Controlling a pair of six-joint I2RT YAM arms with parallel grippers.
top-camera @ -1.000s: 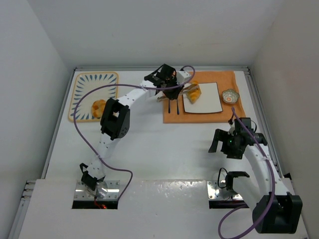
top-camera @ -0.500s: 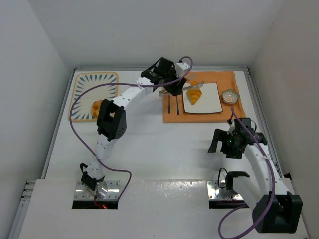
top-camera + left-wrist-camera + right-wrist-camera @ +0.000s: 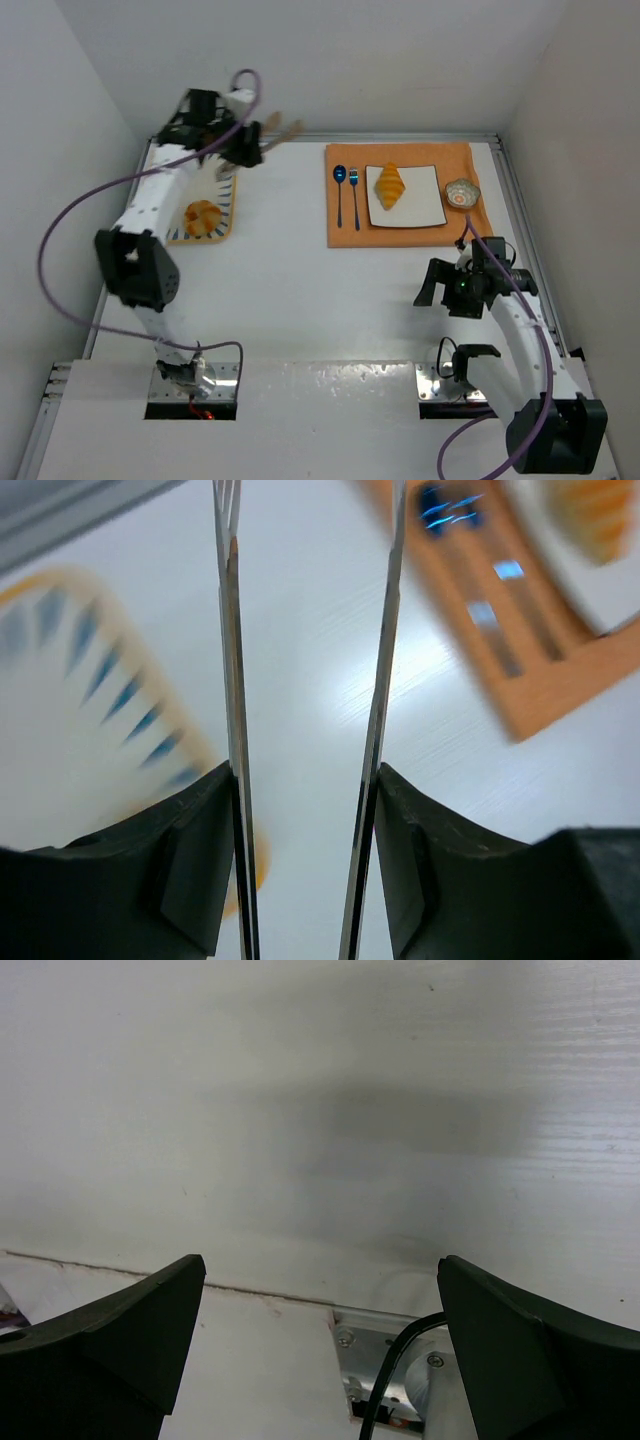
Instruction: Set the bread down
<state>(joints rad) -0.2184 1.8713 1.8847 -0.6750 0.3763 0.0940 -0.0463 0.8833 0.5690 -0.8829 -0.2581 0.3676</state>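
Note:
The ridged croissant point(image 3: 389, 185) lies on the white square plate point(image 3: 425, 205) on the orange placemat point(image 3: 345, 232). It also shows blurred in the left wrist view point(image 3: 600, 515). The round bun point(image 3: 203, 217) sits on the blue-patterned tray point(image 3: 231, 205). My left gripper point(image 3: 245, 150) is part open around metal tongs point(image 3: 278, 132), held above the tray's far right corner. The tong blades point(image 3: 232, 680) stand apart with nothing between them. My right gripper point(image 3: 440, 282) is open and empty over bare table, near the front right.
A blue spoon point(image 3: 340, 190) and fork point(image 3: 354, 190) lie on the placemat left of the plate. A small patterned bowl point(image 3: 462, 192) sits at the placemat's right edge. White walls enclose the table on three sides.
My left gripper with the tongs has left the croissant on the plate and swung left, from over the placemat to over the tray. The right arm has barely moved.

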